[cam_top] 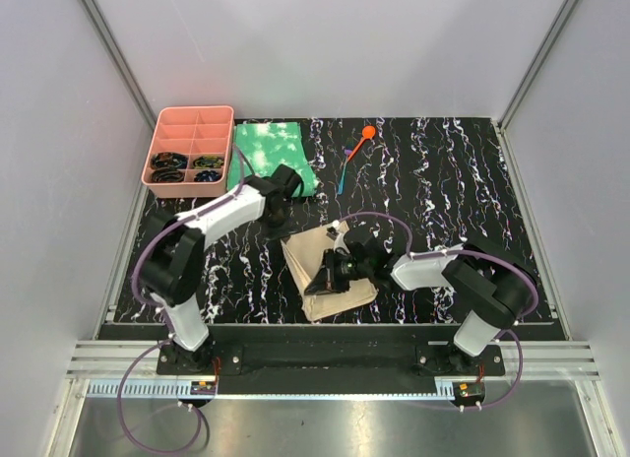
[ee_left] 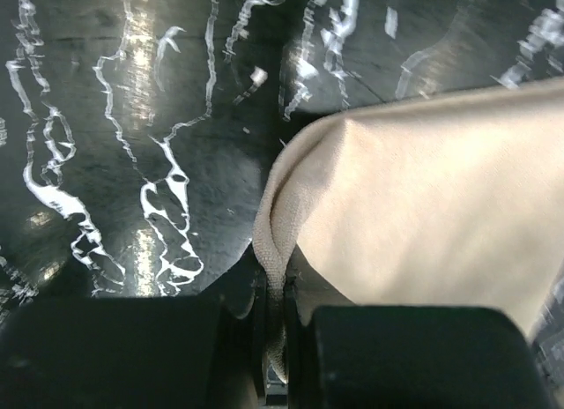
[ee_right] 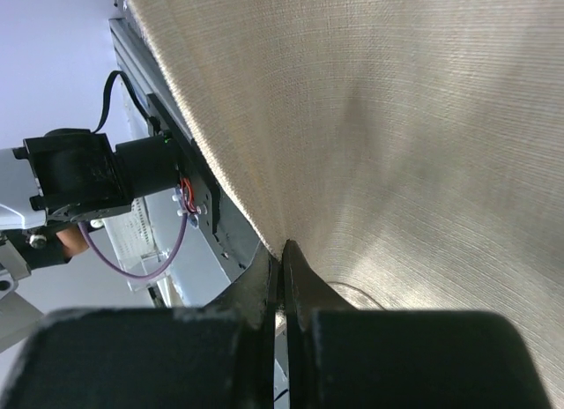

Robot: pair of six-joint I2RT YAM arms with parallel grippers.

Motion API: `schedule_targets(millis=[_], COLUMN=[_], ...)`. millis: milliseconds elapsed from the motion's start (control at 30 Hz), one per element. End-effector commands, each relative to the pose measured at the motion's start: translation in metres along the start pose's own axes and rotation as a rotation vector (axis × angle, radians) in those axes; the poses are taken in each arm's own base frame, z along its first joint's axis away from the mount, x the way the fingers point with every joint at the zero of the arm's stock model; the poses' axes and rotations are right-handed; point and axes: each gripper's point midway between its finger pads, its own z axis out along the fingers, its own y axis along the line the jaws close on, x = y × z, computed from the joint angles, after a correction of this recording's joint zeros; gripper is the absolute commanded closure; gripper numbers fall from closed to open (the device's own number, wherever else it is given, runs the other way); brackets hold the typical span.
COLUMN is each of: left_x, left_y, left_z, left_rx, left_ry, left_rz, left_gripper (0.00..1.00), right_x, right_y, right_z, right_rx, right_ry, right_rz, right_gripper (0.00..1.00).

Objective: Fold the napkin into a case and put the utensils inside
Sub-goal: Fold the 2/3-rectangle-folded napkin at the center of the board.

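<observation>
The tan napkin (cam_top: 313,255) lies partly folded at the table's front middle. My left gripper (cam_top: 281,221) is at its far left corner and is shut on a bunched edge of the napkin (ee_left: 423,189), with the cloth pinched between the jaws (ee_left: 278,286). My right gripper (cam_top: 330,275) is over the napkin's middle, shut on another edge (ee_right: 284,255), and the lifted cloth (ee_right: 397,118) fills its view. The orange spoon (cam_top: 365,135) and the slim blue utensil (cam_top: 342,177) lie on the table at the back, far from both grippers.
A green-and-white mottled cloth (cam_top: 271,157) lies at the back left, just behind my left gripper. A pink divided tray (cam_top: 190,117) with dark items stands left of it. The table is black with white veins (cam_top: 443,191).
</observation>
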Motion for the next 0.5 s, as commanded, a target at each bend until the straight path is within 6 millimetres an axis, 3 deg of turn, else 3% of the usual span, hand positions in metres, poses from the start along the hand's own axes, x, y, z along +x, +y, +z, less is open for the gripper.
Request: schedule_targets(millis=[0, 233, 467], left_x=[-0.052, -0.051, -0.054], left_y=[0.000, -0.023, -0.033], left_z=[-0.009, 0.007, 0.014], left_rx=[-0.195, -0.298, -0.345], left_ry=[-0.201, -0.218, -0.228], left_rz=[-0.055, -0.048, -0.040], left_gripper=[1.00, 1.00, 1.00], right_x=[0.029, 0.026, 0.033], right_y=[-0.022, -0.042, -0.071], right_z=[-0.016, -0.035, -0.045], right_rx=[0.064, 0.163, 0.305], right_ry=[0.090, 0.083, 0.116], right_rz=[0.024, 0.050, 0.058], right_gripper=[1.00, 1.00, 0.96])
